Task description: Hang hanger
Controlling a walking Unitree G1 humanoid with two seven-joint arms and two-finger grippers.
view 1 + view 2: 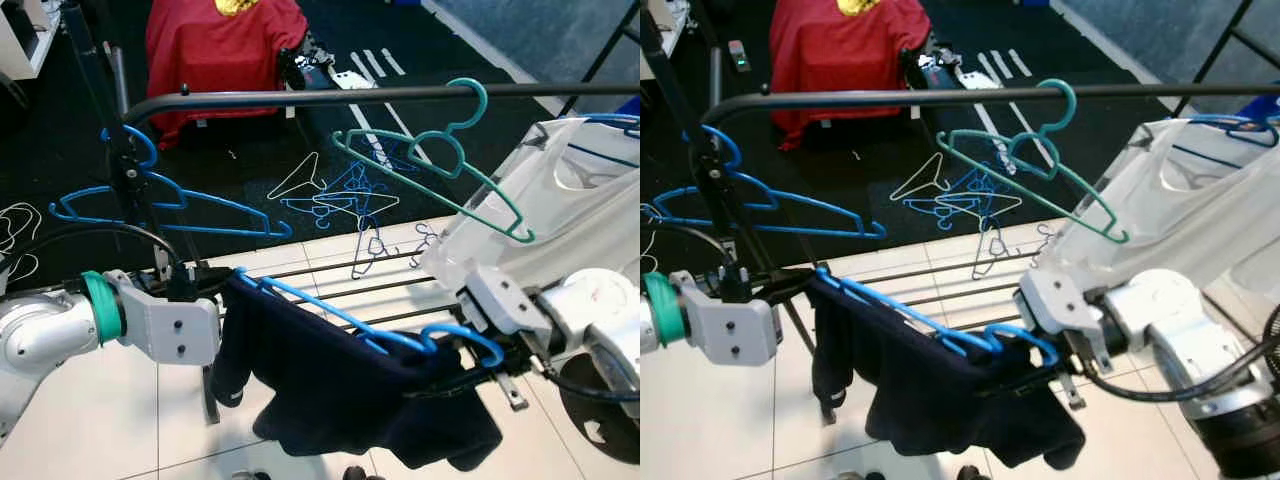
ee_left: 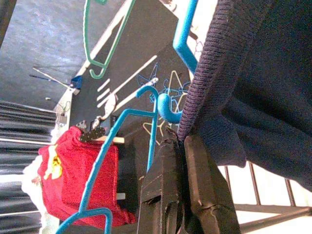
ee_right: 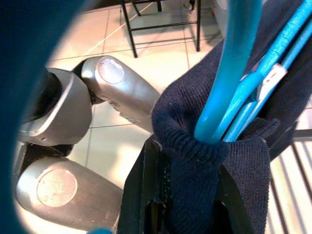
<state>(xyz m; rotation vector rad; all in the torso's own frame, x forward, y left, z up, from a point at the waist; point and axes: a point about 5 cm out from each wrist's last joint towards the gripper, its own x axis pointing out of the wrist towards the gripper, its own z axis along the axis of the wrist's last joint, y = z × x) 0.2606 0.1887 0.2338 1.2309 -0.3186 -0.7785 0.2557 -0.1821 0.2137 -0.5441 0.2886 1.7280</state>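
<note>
A blue hanger [image 1: 330,315] carries a navy knit garment [image 1: 340,390] and hangs slanted below the black rail [image 1: 350,95], held between both arms. My left gripper [image 2: 184,142] is shut on the garment's edge at the hanger's higher end. At the lower end, beside the hook [image 1: 470,340], my right gripper [image 3: 190,195] is shut on the navy collar wrapped round the hanger's neck. The hook is below the rail and apart from it.
On the rail hang a green hanger [image 1: 450,160] and, at the right, a white garment [image 1: 560,210]. A bare blue hanger [image 1: 170,205] hangs by the rack's left post [image 1: 125,170]. Loose hangers [image 1: 350,200] lie on the dark floor. A red cloth [image 1: 225,45] is draped behind.
</note>
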